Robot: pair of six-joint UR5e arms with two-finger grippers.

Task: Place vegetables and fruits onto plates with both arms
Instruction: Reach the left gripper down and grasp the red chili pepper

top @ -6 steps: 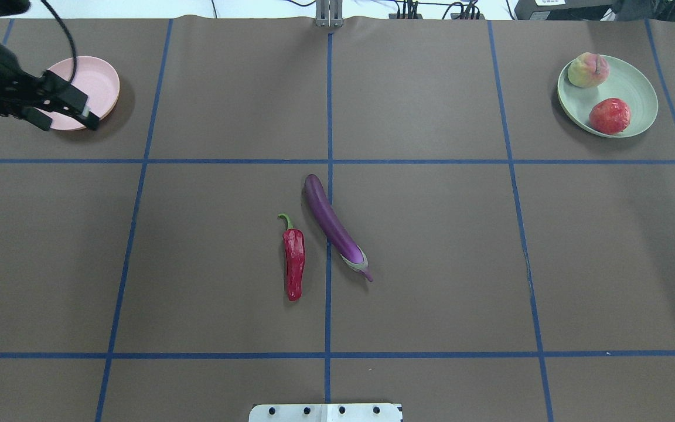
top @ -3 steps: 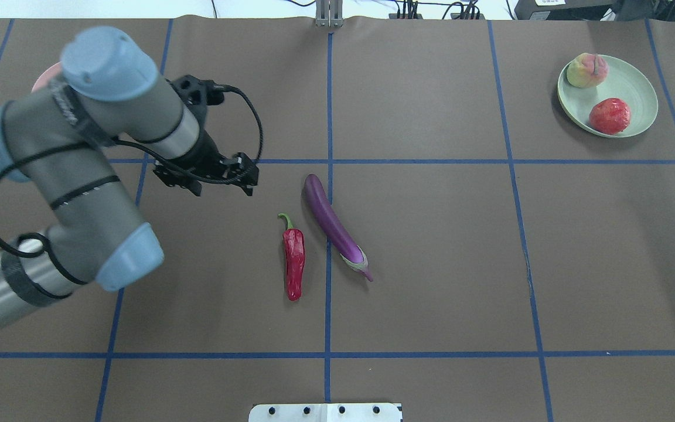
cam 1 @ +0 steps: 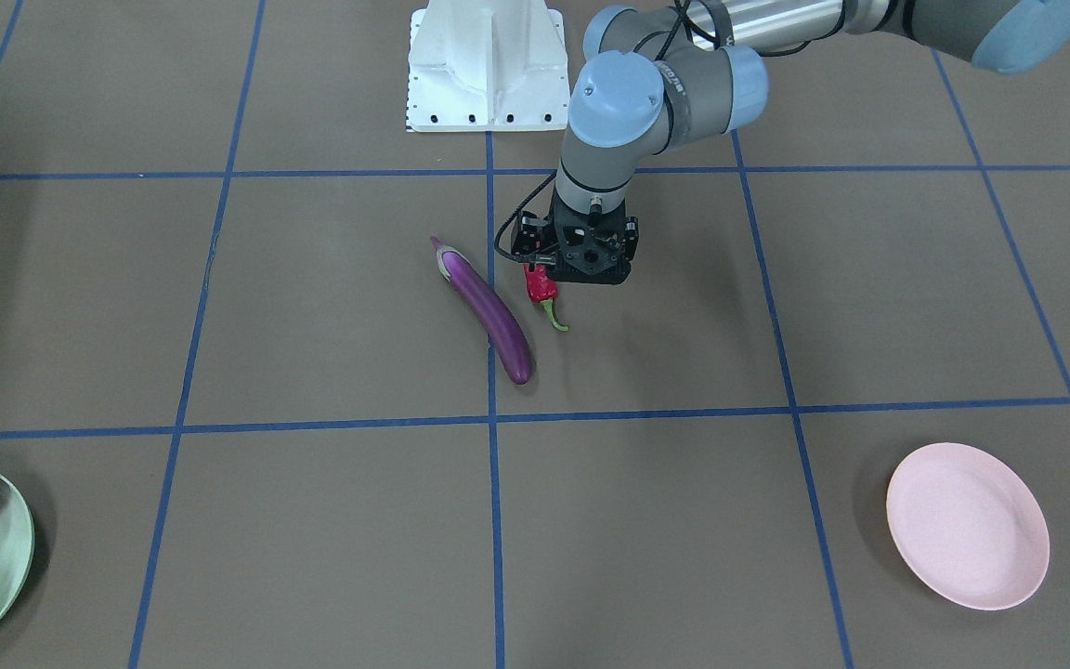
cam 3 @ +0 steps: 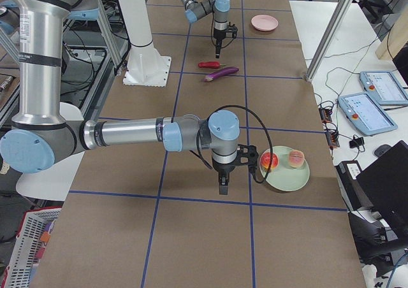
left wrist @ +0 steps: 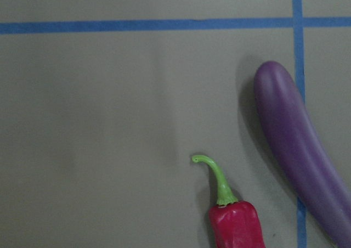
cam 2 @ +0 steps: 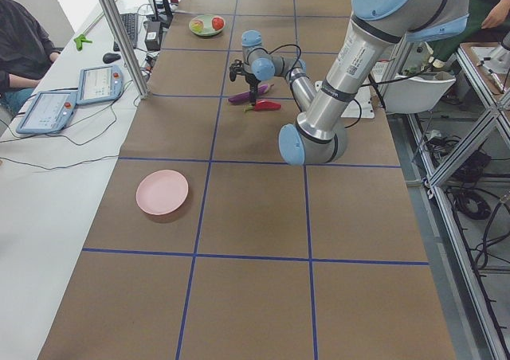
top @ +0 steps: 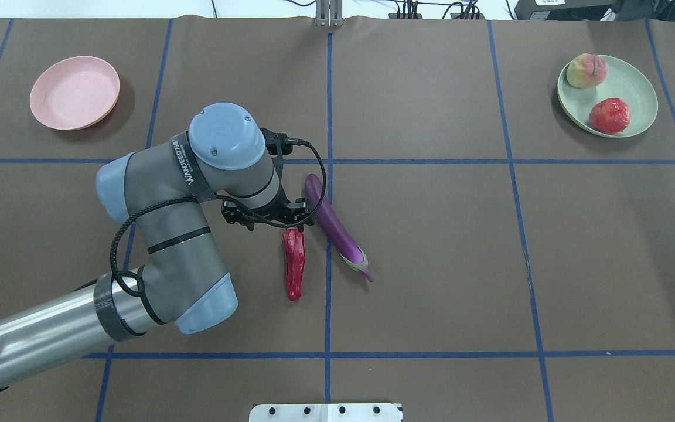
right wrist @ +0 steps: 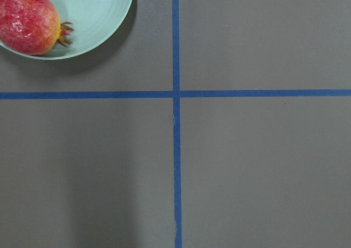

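The red chili (top: 294, 264) and the purple eggplant (top: 331, 225) lie side by side at mid-table. My left gripper (top: 267, 218) points down just above the chili's stem end, fingers apart and empty. The left wrist view shows the chili's stem (left wrist: 216, 179) and the eggplant's tip (left wrist: 290, 127). The pink plate (top: 74, 92) sits empty at the far left. The mint green plate (top: 633, 88) at the far right holds the pomegranate (top: 609, 115) and the peach (top: 587, 70). My right gripper (cam 3: 222, 187) shows only in the exterior right view, beside the green plate; it is empty, but I cannot tell whether it is open.
The brown table cover carries a grid of blue tape lines (top: 329, 117). The white robot base (cam 1: 487, 65) stands at the table's near edge. Tablets and cables (cam 2: 72, 97) lie off the table's far side.
My left arm has swung from over the pink plate at the far left to mid-table and now hangs over the chili's stem end. The pink plate is uncovered.
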